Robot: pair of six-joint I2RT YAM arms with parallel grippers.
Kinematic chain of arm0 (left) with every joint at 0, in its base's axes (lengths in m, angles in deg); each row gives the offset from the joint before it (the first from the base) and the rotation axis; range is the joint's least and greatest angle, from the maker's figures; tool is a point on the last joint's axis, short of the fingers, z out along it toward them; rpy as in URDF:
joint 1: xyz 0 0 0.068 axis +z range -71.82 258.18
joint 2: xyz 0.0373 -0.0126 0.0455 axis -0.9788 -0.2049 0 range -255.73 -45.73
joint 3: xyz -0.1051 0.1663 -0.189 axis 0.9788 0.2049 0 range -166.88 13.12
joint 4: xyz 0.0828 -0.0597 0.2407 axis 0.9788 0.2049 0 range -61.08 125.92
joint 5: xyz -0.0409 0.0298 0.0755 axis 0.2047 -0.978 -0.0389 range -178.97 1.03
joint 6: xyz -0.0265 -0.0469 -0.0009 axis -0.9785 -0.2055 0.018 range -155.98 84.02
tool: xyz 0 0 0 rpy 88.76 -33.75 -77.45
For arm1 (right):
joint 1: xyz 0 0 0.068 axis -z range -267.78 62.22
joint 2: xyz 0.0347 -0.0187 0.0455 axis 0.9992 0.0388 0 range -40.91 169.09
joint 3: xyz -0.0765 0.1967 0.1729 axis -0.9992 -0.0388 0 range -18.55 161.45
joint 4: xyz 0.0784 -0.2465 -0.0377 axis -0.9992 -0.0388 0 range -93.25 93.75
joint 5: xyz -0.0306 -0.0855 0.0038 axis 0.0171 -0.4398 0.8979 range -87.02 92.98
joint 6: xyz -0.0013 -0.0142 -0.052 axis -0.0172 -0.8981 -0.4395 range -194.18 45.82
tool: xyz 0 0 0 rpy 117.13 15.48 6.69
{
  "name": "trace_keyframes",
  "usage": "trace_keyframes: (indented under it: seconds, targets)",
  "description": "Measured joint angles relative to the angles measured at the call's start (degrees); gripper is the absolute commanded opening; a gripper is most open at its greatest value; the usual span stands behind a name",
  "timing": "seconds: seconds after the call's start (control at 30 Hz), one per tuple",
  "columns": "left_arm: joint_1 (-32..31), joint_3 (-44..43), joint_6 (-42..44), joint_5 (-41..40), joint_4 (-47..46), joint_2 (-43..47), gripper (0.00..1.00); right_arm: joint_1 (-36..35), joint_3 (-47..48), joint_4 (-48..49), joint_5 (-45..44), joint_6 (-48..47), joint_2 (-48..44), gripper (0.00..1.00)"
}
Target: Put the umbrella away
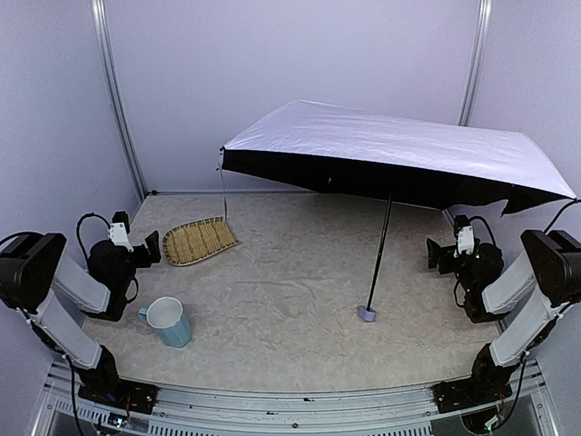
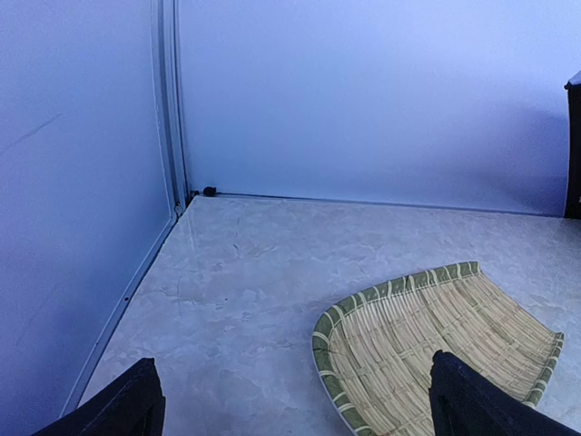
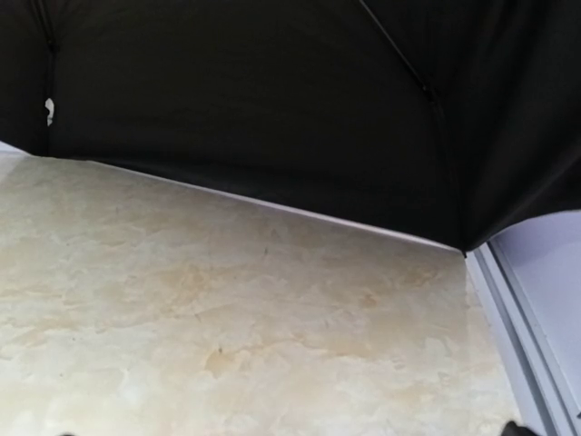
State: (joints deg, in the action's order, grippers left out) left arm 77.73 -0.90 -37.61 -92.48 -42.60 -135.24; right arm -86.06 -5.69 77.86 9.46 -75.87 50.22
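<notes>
Pale walls close in a marbled beige bench (image 1: 290, 272), and everything on it sits loose. At the far left the left pincer (image 1: 150, 247) hangs spread wide and empty, just beside a woven tray (image 1: 200, 241); nearer the front stands a blue mug (image 1: 168, 321). Right of centre the umbrella (image 1: 390, 150) is fully open, propped on its handle knob (image 1: 367, 313), with the thin black shaft (image 1: 379, 250) leaning up to a tilted canopy that spreads over the back of the bench and the right side. The right pincer (image 1: 438, 252) waits beneath that canopy, also spread and holding nothing.

The main risk, as I judge it, is the balance: the umbrella touches the bench only at the knob (whether the canopy's far edge leans on a wall I cannot tell), so a sideways nudge on the shaft could tip it. A falling canopy might sweep towards the tray or mug. The shaft is thin and probably slick, so a loose grip could let it twist or slide. The right arm, rising under the canopy, could catch a rib or the fabric edge.
</notes>
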Motion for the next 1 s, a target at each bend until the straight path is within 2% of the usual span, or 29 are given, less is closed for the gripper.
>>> trace_keyframes:
  seconds: [0.37,0.43,0.5,0.67,0.77,0.87,1.0]
  targets:
    - [0.9,0.0,-1.2,0.5,0.1,0.2,0.99,0.0,0.0,-0.2,1.4,-0.5,-0.2,1.0]
    - [1.4,0.3,-2.3,-0.8,0.2,1.2,0.99,-0.1,0.0,-2.0,3.0,-1.1,-2.0,1.0]
    - [1.2,0.5,-3.3,-4.3,0.9,3.4,0.99,-0.1,1.0,-8.1,4.2,-0.6,-7.2,0.96]
    - [-1.1,-2.3,-5.0,-15.7,10.8,13.9,0.97,-0.7,8.5,-23.8,11.1,2.4,-19.0,0.93]
    - [-3.5,-7.4,-4.5,-22.4,18.4,22.2,0.92,-1.8,10.5,-28.8,18.1,4.9,-22.7,0.97]
    - [-6.5,-14.1,-4.3,-25.4,26.5,29.3,0.86,-3.1,11.8,-32.2,26.5,8.9,-24.0,1.0]
    - [-17.6,-20.1,-3.3,-24.4,34.0,38.9,0.82,-7.4,13.4,-32.7,35.2,14.6,-23.9,0.99]
